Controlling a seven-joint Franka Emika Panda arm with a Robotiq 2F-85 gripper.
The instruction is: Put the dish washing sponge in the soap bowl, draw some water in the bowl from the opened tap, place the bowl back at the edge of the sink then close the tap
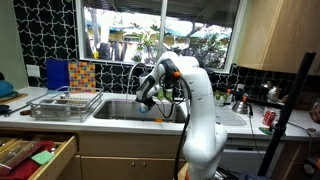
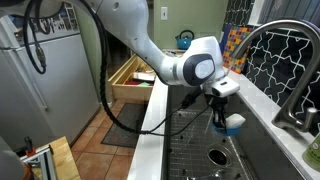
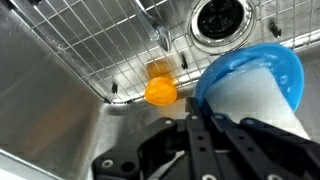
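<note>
My gripper (image 3: 190, 125) is shut on the rim of a blue bowl (image 3: 262, 70) and holds it above the sink floor. A white object lies in the bowl, and I cannot tell whether that is the sponge. In an exterior view the gripper (image 2: 214, 106) holds the bowl (image 2: 232, 123) over the sink, in front of the curved metal tap (image 2: 283, 45). In an exterior view the gripper (image 1: 149, 99) hangs low in the sink, below the tap (image 1: 137, 72). I cannot see whether water is running.
A wire grid (image 3: 100, 45) covers the sink floor, with the drain (image 3: 222, 22) beyond the bowl. A small orange object (image 3: 161, 91) lies on the grid by the sink wall. A dish rack (image 1: 66, 103) stands on the counter. A drawer (image 2: 130, 75) stands open below the counter.
</note>
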